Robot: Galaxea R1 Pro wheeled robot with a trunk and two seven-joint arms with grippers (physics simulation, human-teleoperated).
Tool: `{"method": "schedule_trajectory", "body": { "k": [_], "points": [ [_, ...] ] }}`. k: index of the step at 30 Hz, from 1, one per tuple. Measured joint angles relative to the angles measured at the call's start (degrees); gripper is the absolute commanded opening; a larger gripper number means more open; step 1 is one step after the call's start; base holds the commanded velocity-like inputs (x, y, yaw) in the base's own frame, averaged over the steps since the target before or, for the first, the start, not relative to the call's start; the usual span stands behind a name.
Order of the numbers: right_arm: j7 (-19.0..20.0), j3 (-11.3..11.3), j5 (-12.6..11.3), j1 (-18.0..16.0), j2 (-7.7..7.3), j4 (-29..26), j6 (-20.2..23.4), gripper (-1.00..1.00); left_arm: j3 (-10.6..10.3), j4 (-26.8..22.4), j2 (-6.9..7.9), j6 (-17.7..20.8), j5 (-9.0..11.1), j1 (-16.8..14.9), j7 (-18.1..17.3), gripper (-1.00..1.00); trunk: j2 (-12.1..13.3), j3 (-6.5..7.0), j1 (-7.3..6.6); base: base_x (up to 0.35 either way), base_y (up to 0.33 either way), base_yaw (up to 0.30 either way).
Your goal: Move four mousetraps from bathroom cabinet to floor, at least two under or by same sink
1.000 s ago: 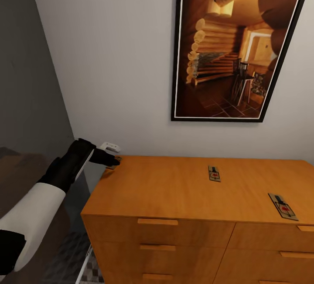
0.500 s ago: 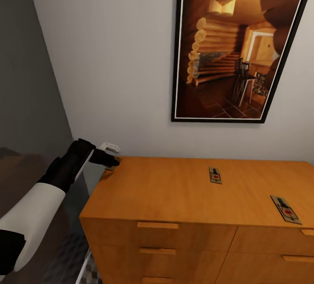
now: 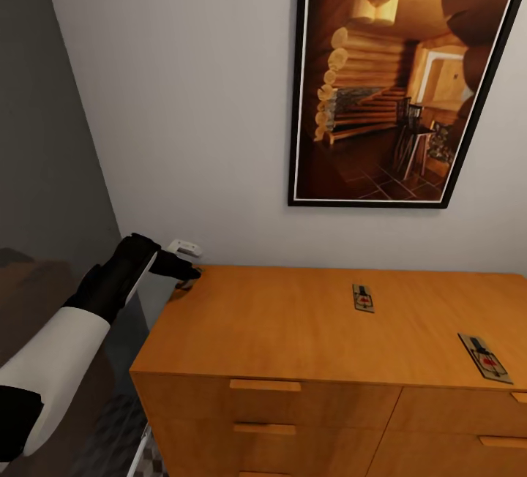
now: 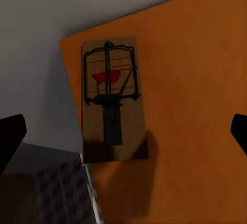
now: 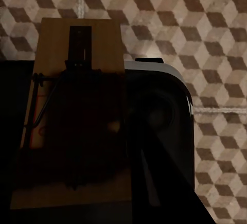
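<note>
Lying lengthwise along cabinet (image 4: 195,105) edge (corner): mousetrap (image 4: 110,105)

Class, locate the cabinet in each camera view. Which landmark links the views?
Head view: cabinet across the lower picture, left pincer at its back left corner.
Left wrist view: its orange top, under the corner mousetrap.
Right wrist view: a second mousetrap above the bathroom floor.
Shared by head and left wrist: that corner.

Mousetrap (image 4: 112,98) flat at cabinet (image 4: 190,105) corner, between spread fingers (image 4: 10,137).
</note>
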Motion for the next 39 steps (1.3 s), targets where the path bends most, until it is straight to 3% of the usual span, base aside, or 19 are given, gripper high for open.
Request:
{"method": "schedule_trajectory", "body": {
  "k": [23,39],
  "points": [
    [-0.01,-0.01,0.00,0.00,0.16,0.00,-0.01,-1.00,-0.03,1.14,0.00,-0.08,0.00,0.00,-0.02,1.00,0.00,-1.10,-0.01,0.010,0.000,0.000],
    [-0.01,-0.01,0.00,0.00,0.17,0.00,-0.06,-1.00,-0.03,2.33,-0.09,-0.10,-0.09,0.00,-0.02,1.00,0.00,-1.18,0.00,0.044,0.000,0.000]
  ]
}}
